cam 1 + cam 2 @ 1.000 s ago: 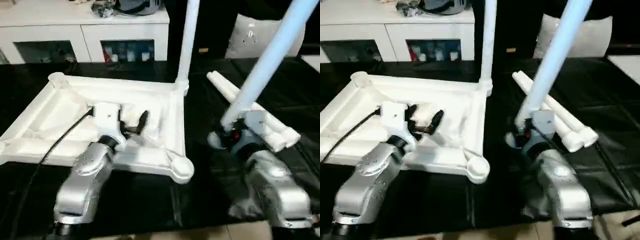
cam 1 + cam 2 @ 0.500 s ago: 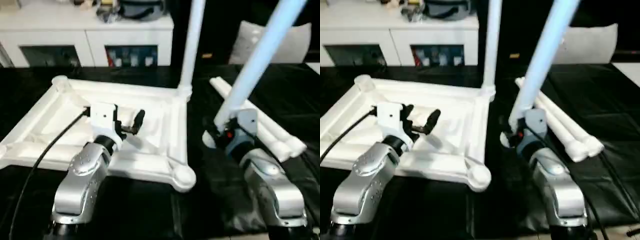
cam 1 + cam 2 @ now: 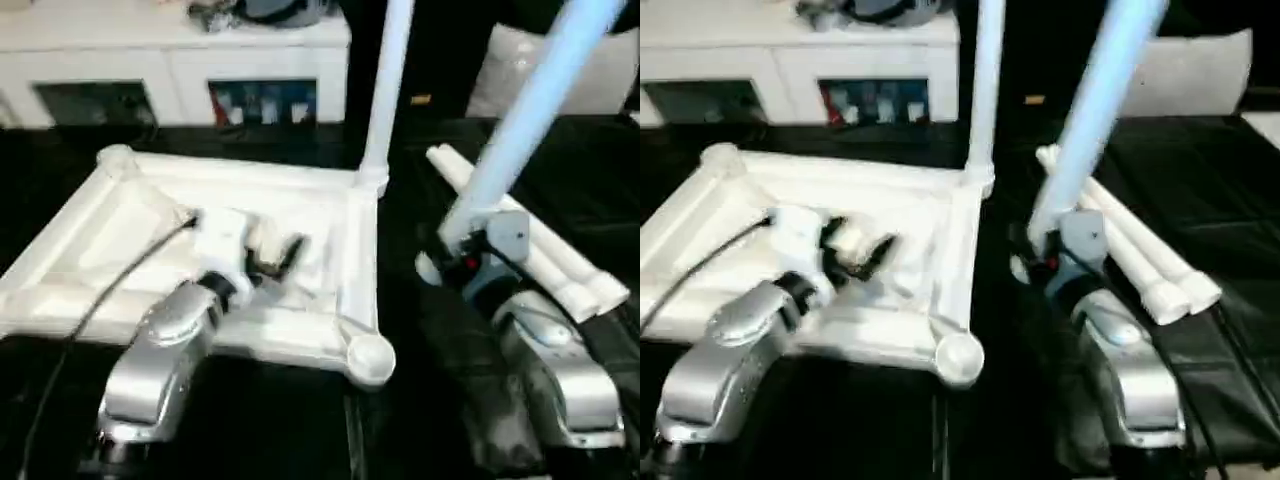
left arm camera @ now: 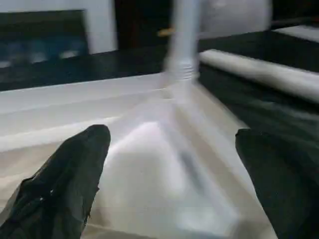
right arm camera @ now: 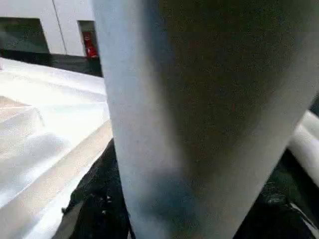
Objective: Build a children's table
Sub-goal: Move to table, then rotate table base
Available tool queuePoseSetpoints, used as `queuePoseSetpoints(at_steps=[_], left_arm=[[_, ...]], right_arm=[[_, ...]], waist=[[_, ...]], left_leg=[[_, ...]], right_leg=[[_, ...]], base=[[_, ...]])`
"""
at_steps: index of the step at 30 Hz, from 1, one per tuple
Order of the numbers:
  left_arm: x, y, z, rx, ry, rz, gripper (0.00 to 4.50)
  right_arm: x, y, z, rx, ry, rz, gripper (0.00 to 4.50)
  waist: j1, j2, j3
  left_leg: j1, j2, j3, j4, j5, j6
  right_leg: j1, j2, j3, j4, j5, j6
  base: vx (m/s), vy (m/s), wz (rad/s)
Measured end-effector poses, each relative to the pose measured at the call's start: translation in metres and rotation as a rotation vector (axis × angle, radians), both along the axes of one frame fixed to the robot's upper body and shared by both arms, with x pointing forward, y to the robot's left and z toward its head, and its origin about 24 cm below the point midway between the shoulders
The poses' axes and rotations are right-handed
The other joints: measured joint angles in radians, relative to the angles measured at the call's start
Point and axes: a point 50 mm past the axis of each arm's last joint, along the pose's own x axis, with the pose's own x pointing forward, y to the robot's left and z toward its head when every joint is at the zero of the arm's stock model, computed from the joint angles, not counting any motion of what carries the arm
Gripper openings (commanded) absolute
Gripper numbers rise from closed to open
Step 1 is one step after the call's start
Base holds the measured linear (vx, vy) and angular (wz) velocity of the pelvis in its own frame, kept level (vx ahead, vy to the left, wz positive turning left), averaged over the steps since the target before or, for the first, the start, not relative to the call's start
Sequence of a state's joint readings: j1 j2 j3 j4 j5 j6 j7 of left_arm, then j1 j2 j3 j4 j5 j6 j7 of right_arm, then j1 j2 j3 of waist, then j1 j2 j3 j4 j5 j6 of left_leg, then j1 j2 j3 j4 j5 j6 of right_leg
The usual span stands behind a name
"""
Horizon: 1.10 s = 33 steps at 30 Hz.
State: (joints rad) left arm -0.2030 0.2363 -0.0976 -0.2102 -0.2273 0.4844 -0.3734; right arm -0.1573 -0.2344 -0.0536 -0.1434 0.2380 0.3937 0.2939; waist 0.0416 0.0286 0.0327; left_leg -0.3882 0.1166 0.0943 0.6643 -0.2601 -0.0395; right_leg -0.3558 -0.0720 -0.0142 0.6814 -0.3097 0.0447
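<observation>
Left gripper jaws wide over top; right gripper jaws clamp leg

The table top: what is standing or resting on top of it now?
One leg stands upright in the far right corner socket of the top. The open left end effector hovers over the ribbed middle; the surface beneath it is hidden.

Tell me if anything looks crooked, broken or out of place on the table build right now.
Nothing looks broken. The tabletop lies upside down with one leg standing upright in its far corner socket. The right gripper holds a second leg tilted, not seated in any socket. Two spare legs lie beside the top.
</observation>
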Motion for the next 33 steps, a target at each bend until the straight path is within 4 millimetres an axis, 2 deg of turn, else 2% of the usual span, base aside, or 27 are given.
queuePoseSetpoints(at_steps=[3, 5, 8, 10, 13, 16, 19, 21, 25, 33], left_arm=[[0.000, 0.003, 0.000, 0.047, 0.018, -0.082, 4.50], [0.000, 0.003, -0.001, 0.085, 0.033, -0.155, 4.50], [-0.002, 0.004, -0.002, 0.132, 0.054, -0.266, 4.50], [-0.006, 0.006, -0.004, 0.193, 0.082, -0.381, 4.50], [-0.009, 0.008, -0.006, 0.257, 0.121, -0.519, 4.50], [-0.012, 0.006, -0.013, 0.286, 0.156, -0.630, 4.16], [-0.007, 0.000, -0.014, 0.329, 0.163, -0.734, 3.95], [-0.006, 0.002, -0.015, 0.349, 0.169, -0.756, 3.76], [0.001, 0.007, -0.022, 0.425, 0.218, -0.838, 3.50], [0.005, 0.005, -0.031, 0.431, 0.238, -0.905, 2.75]], right_arm=[[0.000, -0.001, 0.001, 0.016, 0.000, 0.017, 1.93], [0.001, -0.004, 0.001, 0.040, 0.003, 0.025, 1.93], [0.002, -0.003, 0.001, 0.074, 0.008, 0.061, 1.93], [0.002, -0.002, 0.002, 0.058, -0.003, 0.112, 1.93], [-0.001, -0.002, -0.001, 0.046, 0.051, 0.196, 1.93], [-0.006, 0.003, -0.005, 0.061, 0.075, 0.267, 1.93], [-0.006, 0.006, -0.005, 0.076, 0.074, 0.288, 1.93], [-0.007, 0.006, -0.005, 0.077, 0.074, 0.291, 1.93], [-0.007, 0.006, -0.005, 0.079, 0.073, 0.300, 1.93], [-0.009, 0.005, -0.007, 0.090, 0.079, 0.299, 1.93]], waist=[[-0.003, 0.002, 0.008], [-0.005, 0.002, 0.012], [-0.008, 0.001, 0.014], [-0.008, 0.008, 0.016], [-0.008, 0.009, 0.016], [-0.007, 0.009, 0.016], [-0.002, 0.008, 0.016], [-0.002, 0.009, 0.015], [0.000, 0.015, 0.014], [-0.001, 0.017, 0.015]], left_leg=[[0.014, 0.007, 0.007, -0.010, 0.009, 0.001], [0.025, 0.015, 0.021, -0.022, 0.021, -0.002], [0.034, 0.020, 0.033, -0.029, 0.026, -0.003], [0.033, 0.021, 0.035, -0.032, 0.027, -0.004], [0.032, 0.022, 0.039, -0.035, 0.040, 0.002], [0.030, 0.022, 0.046, -0.040, 0.044, 0.004], [0.017, 0.024, 0.048, -0.041, 0.051, 0.007], [0.014, 0.024, 0.049, -0.041, 0.054, 0.013], [0.003, 0.024, 0.049, -0.042, 0.056, 0.014], [0.002, 0.025, 0.050, -0.042, 0.055, 0.010]], right_leg=[[0.013, 0.003, -0.001, -0.012, 0.010, -0.023], [0.023, 0.004, -0.001, -0.021, 0.021, -0.031], [0.027, 0.000, 0.000, -0.028, 0.032, -0.033], [0.026, 0.000, 0.000, -0.035, 0.038, -0.029], [0.024, -0.001, 0.000, -0.035, 0.047, -0.032], [0.019, -0.003, 0.001, -0.035, 0.047, -0.032], [0.006, -0.003, 0.000, -0.035, 0.050, -0.030], [0.003, -0.003, 0.000, -0.035, 0.050, -0.030], [-0.008, -0.003, 0.000, -0.035, 0.051, -0.030], [-0.009, -0.003, 0.000, -0.035, 0.053, -0.031]], base=[[-0.100, -0.008, 0.00], [-0.121, 0.003, 0.00], [-0.096, 0.004, -0.01], [-0.061, 0.012, -0.06], [-0.017, 0.005, -0.02], [0.000, 0.000, 0.00], [0.000, 0.000, 0.00], [0.000, 0.000, 0.00], [0.000, 0.000, 0.00], [0.000, 0.000, 0.00]])
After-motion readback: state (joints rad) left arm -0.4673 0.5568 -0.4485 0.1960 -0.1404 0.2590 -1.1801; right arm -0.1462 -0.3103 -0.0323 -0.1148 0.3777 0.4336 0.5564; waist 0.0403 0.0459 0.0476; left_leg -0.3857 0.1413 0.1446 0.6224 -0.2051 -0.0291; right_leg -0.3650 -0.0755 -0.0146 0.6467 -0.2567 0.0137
